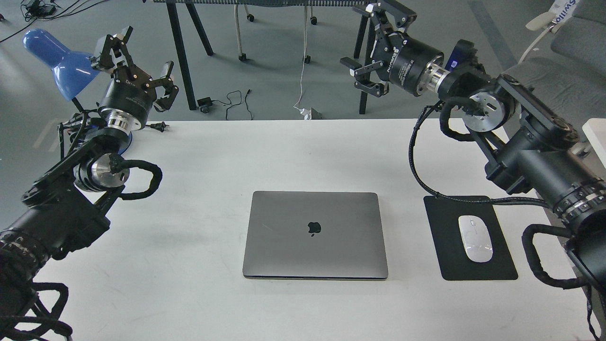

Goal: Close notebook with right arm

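Lying flat in the middle of the white worktop, the slim grey metal notebook [315,235] was already closed. Both grippers, right [374,52] and left [135,64], hung beyond the back edge, fingers spread, holding nothing.

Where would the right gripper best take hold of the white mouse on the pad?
Across its long sides at mid-body, coming straight down from above. The white mouse lies flat and low on the black mouse pad, so probably only a top-down pinch fits. The right gripper hangs open far off.
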